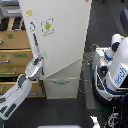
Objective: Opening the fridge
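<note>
The gripper [36, 64] is closed around the lower end of the handle [34, 42] at the door's edge. The fridge [60, 40] stands directly beyond, door swung ajar. Wooden drawers show below the gripper.

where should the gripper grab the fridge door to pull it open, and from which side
Grip the long vertical handle along the edge of the fridge door on the exterior view's left. It is a slim bar, so jaws closing across it should fit. Come from the exterior view's lower left, where the gripper already sits at the handle's lower end. Whether it is closed on the bar cannot be told.
</note>
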`<action>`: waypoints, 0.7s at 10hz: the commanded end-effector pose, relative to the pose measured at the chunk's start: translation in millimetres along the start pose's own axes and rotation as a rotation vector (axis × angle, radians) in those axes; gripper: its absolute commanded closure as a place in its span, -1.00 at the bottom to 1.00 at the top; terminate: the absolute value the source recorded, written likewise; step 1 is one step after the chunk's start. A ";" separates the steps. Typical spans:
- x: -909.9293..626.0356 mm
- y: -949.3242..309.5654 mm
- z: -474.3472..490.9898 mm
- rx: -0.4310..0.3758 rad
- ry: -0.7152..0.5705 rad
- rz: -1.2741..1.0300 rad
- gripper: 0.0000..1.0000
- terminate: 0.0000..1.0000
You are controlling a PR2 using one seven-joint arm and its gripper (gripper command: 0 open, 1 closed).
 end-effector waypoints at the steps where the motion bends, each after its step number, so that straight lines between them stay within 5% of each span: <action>1: -70.3 -557.6 142.1 -0.055 -0.013 -0.727 1.00 -1.00; 4: -111.4 -667.5 129.3 -0.275 0.044 -0.998 1.00 -1.00; 5: -171.6 -747.0 181.7 -0.452 0.039 -1.189 1.00 -1.00; 7: -222.8 -784.0 238.3 -0.597 0.083 -1.306 1.00 -1.00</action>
